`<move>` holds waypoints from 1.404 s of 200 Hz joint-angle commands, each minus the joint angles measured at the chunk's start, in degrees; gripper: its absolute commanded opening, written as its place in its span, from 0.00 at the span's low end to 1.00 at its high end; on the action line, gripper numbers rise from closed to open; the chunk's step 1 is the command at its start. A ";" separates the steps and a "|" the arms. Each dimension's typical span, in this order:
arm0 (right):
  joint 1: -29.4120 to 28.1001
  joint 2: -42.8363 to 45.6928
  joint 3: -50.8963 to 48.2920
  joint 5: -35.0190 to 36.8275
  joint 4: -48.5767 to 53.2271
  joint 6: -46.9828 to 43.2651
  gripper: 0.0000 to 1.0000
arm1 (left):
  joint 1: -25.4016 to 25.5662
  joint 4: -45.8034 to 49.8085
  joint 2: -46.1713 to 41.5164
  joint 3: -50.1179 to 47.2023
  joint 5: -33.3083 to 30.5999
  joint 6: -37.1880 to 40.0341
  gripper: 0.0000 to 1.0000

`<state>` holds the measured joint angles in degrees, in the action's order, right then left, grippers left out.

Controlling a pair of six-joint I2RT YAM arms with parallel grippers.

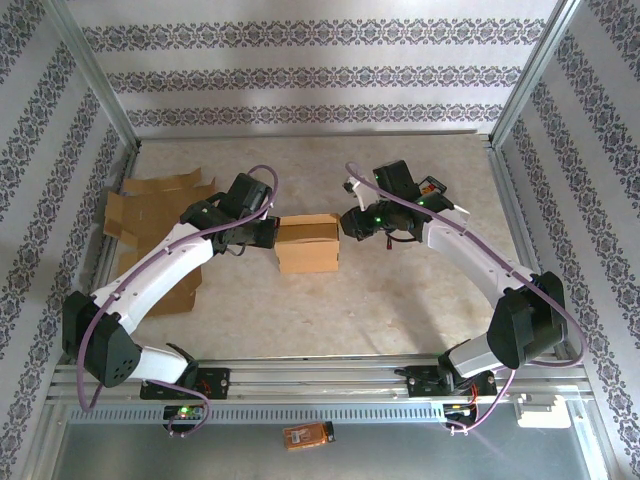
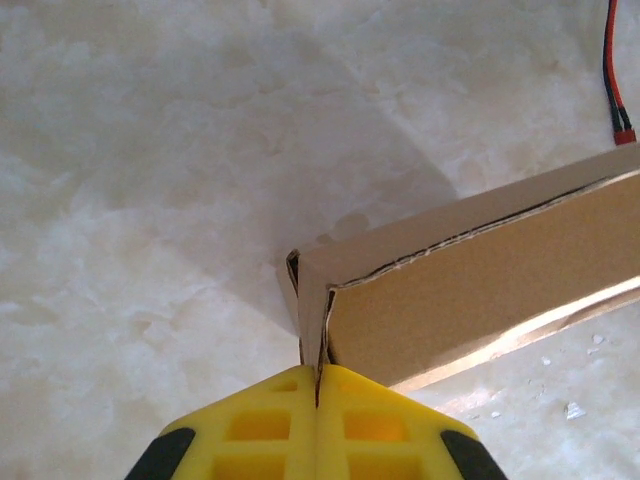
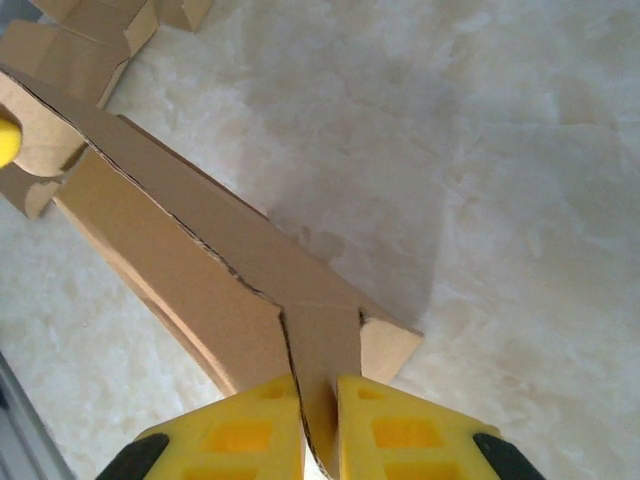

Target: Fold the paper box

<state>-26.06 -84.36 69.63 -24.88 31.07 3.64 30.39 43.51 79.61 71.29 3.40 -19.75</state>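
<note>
You have one paper box (image 1: 308, 243) at the centre of the top view, resting on the desk (image 1: 400, 300) between two end effectors; judge it light, thin cardboard, stiff across panels but quick to bend at creases and easy to crush, so hold it by wall edges and flaps near corners. The left end effector (image 2: 317, 385) is pressed together on the box's thin corner edge, and the right end effector (image 3: 318, 400) is still part open around a wall edge at the opposite end. At the left of that top view lies flattened cardboard (image 1: 150, 215), too overlapped to count.
</note>
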 commanded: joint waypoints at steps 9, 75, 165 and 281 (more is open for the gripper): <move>-0.39 -0.45 1.82 1.42 0.47 10.57 0.16 | 0.63 -0.33 0.05 0.14 2.52 -2.80 0.00; -2.26 -2.25 2.18 3.85 0.83 24.51 0.18 | 0.63 -2.55 -0.41 -1.16 4.83 -5.42 0.00; -3.29 -2.08 0.54 6.25 0.37 27.42 0.09 | 0.65 -3.43 -1.03 -2.09 5.04 -6.32 0.00; -4.18 -2.12 0.82 4.18 0.56 26.24 0.06 | 0.69 -2.81 -1.96 -2.82 3.54 -5.92 0.00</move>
<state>-29.15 -85.89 70.83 -19.33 29.95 30.06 30.37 40.62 79.22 69.89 6.83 -25.39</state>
